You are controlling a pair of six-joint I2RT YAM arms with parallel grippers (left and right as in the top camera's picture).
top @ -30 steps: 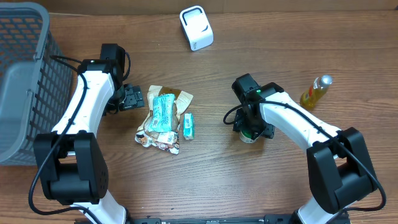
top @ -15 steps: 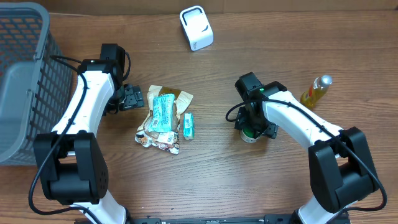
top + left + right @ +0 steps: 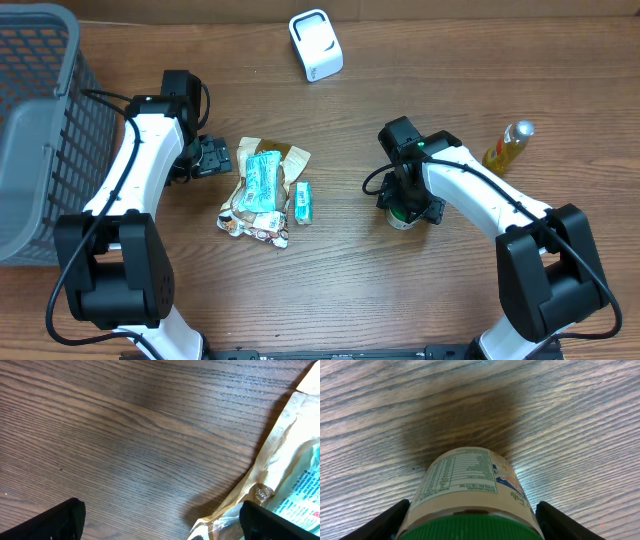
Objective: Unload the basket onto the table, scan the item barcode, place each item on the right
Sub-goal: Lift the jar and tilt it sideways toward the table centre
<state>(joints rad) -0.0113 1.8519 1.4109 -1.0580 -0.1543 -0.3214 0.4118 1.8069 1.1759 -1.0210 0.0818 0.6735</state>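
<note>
A jar with a green lid and a pale label [image 3: 465,480] stands upright on the wooden table. My right gripper [image 3: 470,527] comes down over it, one finger pressed against each side of the jar just below the lid. From overhead only a bit of the jar [image 3: 401,222] peeks out under the right gripper [image 3: 406,205]. The white scanner [image 3: 316,45] sits at the far edge, well away from the jar. My left gripper [image 3: 212,156] stands open just left of a pile of snack packets [image 3: 262,188]. In the left wrist view the left gripper [image 3: 165,530] holds nothing, and a tan packet [image 3: 280,435] lies by its right finger.
A grey mesh basket [image 3: 40,130] fills the left edge. A small teal box [image 3: 303,201] lies right of the packet pile. A yellow bottle [image 3: 508,147] lies at the right, beyond my right arm.
My right arm and the jar under it shifted a touch to the right, then stopped. The left arm has not moved.
</note>
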